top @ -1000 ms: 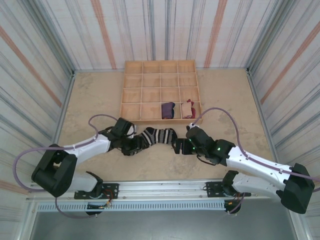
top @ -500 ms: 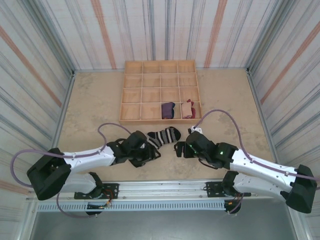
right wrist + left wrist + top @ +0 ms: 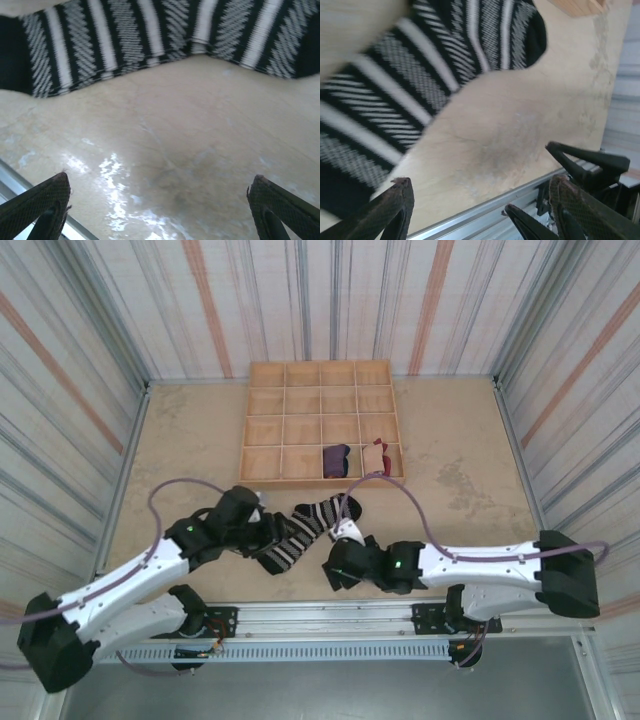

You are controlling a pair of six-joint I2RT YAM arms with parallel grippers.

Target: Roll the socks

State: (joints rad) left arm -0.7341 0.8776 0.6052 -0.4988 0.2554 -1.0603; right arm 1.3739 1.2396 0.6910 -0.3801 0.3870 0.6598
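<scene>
Both arms have shifted since the earlier frames: the right arm now reaches further left across the near table edge, the left arm has drawn back to the left, and the black-and-white striped sock (image 3: 305, 528) lies longer, stretched out on a diagonal. Sock count is three. The striped one lies flat on the table (image 3: 470, 440), between the grippers and just near of the wooden tray (image 3: 320, 372). The purple sock (image 3: 336, 459) and the tan sock with red ends (image 3: 377, 456) each occupy one compartment, side by side in the near row of the tray, at its right end. The tray has sixteen compartments. The left gripper (image 3: 262, 536) (image 3: 485, 210) sits at the near-left end of the striped sock, jaws spread, with bare tabletop between the fingers (image 3: 395, 205). The right gripper (image 3: 336, 558) (image 3: 160, 210) sits just near of the sock's middle, jaws wide apart and empty. Bare tabletop lies left and right of the tray. Striped walls close the left, right and far sides, and a metal rail (image 3: 330, 615) runs along the near edge.
</scene>
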